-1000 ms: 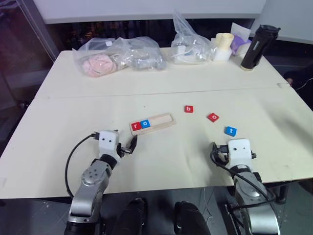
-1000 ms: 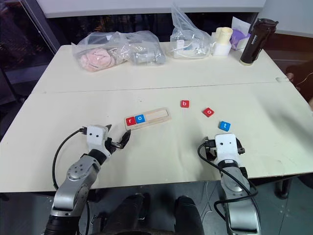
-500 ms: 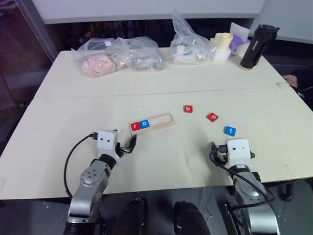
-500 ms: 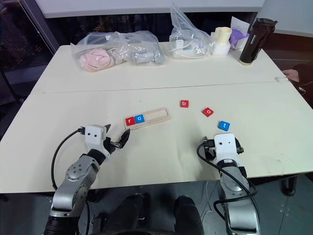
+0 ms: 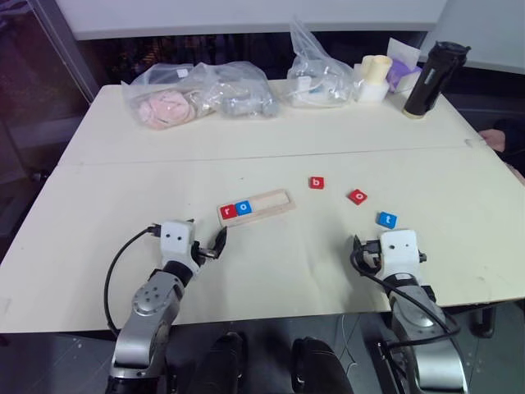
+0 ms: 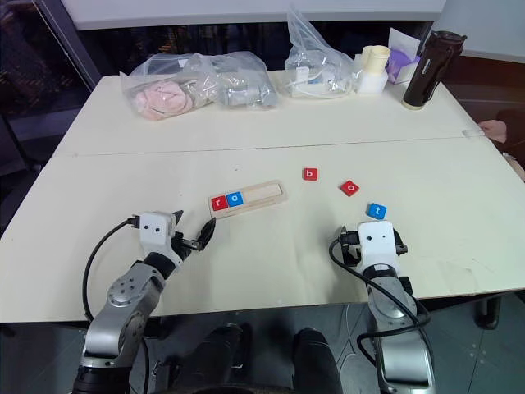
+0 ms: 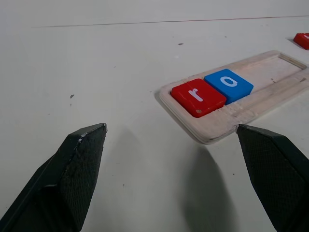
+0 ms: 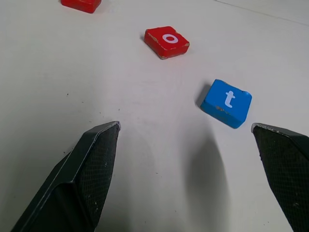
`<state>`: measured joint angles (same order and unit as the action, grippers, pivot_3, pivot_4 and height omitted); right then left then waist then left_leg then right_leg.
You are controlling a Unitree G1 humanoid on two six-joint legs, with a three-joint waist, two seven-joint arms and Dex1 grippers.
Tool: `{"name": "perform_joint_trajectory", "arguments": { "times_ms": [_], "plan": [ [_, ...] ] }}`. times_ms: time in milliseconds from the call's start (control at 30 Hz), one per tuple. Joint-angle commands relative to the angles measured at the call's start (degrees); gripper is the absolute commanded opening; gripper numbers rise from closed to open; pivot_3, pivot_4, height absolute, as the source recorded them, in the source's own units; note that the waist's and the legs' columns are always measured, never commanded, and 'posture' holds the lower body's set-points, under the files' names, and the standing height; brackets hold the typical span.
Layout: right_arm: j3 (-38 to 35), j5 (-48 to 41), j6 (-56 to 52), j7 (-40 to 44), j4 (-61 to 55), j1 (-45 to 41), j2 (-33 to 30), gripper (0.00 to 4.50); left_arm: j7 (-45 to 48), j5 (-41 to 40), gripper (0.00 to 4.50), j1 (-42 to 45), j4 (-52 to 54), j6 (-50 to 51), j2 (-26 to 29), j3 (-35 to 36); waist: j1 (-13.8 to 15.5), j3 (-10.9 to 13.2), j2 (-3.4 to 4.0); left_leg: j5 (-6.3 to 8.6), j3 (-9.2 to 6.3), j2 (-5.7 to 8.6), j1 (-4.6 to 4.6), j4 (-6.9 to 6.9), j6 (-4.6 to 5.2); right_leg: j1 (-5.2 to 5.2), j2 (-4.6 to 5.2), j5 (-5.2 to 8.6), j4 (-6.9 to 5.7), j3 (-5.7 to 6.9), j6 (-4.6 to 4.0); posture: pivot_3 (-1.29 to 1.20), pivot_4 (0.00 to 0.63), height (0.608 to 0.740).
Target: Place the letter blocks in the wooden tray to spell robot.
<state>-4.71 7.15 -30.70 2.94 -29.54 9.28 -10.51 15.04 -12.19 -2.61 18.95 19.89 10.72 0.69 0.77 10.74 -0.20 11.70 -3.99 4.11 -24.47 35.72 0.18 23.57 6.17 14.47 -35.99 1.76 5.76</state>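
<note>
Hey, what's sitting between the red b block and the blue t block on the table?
The red o block lies between the b block and the t block, as the left eye view shows.

red b block (image 8: 81, 4) half cut off

The red block (image 7: 198, 96) in the wooden tray (image 7: 251, 108) carries a white "r", and the blue block (image 7: 228, 85) beside it an "o". On the table (image 5: 271, 271), a red block (image 5: 317, 183) shows "b", another red block (image 8: 166, 41) "o", a blue block (image 8: 226, 103) "t".

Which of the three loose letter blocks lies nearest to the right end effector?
The blue t block; the red o block and red b block lie farther.
</note>
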Motion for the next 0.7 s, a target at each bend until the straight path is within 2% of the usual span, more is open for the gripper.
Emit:
{"name": "perform_joint_trajectory", "arguments": {
  "times_ms": [33, 133, 233, 400, 500, 700],
  "plan": [
    [-0.71, -1.25, -0.76, 4.15, -4.53, -0.01, -3.4, 4.42, 7.39, -4.94, 4.5, 4.1, 1.15, 1.48, 4.84, 2.26, 0.03, 0.01, 0.01, 0.0, 0.0, 0.0, 0.0, 0.01, 0.0, 0.01, -0.01, 0.0, -0.01, 0.01, 0.0, 0.0, 0.15, 0.725],
    [-0.89, -4.42, -2.82, 10.36, -7.19, -0.03, -7.59, 4.42, 14.72, -9.34, 4.5, 7.96, -0.91, 3.66, 9.95, 3.23, -0.05, 0.01, 0.01, 0.0, 0.0, 0.0, 0.0, 0.07, 0.0, -0.02, -0.04, 0.0, -0.04, 0.01, -0.01, 0.0, 0.15, 0.725],
    [-1.39, -11.39, -7.06, 21.81, -10.99, -0.35, -15.78, 4.42, 29.82, -12.47, 4.5, 13.05, -6.17, 3.83, 19.06, 1.48, -0.18, 0.01, 0.03, -0.02, 0.0, -0.01, 0.0, 0.11, 0.03, -0.02, -0.17, 0.0, -0.05, 0.01, -0.02, 0.0, 0.15, 0.725],
    [-5.61, -19.15, -10.73, 31.4, -11.48, -4.32, -25.46, 4.42, 45.71, -8.65, 4.5, 26.71, -27.36, -3.36, 26.72, -1.75, 0.06, 0.06, -0.05, -0.08, 0.0, -0.03, 0.01, 0.15, 0.15, -0.05, -0.18, 0.0, -0.03, 0.01, -0.04, 0.0, 0.15, 0.725],
    [-7.42, -24.76, -14.16, 34.9, -13.07, -7.03, -28.14, 4.42, 53.71, -5.21, 4.5, 34.62, -40.33, -9.2, 27.88, -4.9, 0.14, 0.09, -0.11, -0.08, 0.0, -0.04, -0.03, 0.26, 0.14, -0.08, -0.07, -0.03, -0.02, 0.03, -0.06, 0.0, 0.15, 0.725],
    [-8.2, -30.1, -17.76, 37.32, -16.03, -8.93, -32.29, 4.42, 64.24, 1.12, 4.5, 46.08, -61.76, -20.42, 25.58, -9.25, 0.06, 0.14, -0.19, -0.01, 0.01, 0.1, -0.18, 0.23, 0.31, -0.03, 0.17, -0.02, 0.08, 0.08, 0.07, 0.0, 0.15, 0.725]
  ]
}}
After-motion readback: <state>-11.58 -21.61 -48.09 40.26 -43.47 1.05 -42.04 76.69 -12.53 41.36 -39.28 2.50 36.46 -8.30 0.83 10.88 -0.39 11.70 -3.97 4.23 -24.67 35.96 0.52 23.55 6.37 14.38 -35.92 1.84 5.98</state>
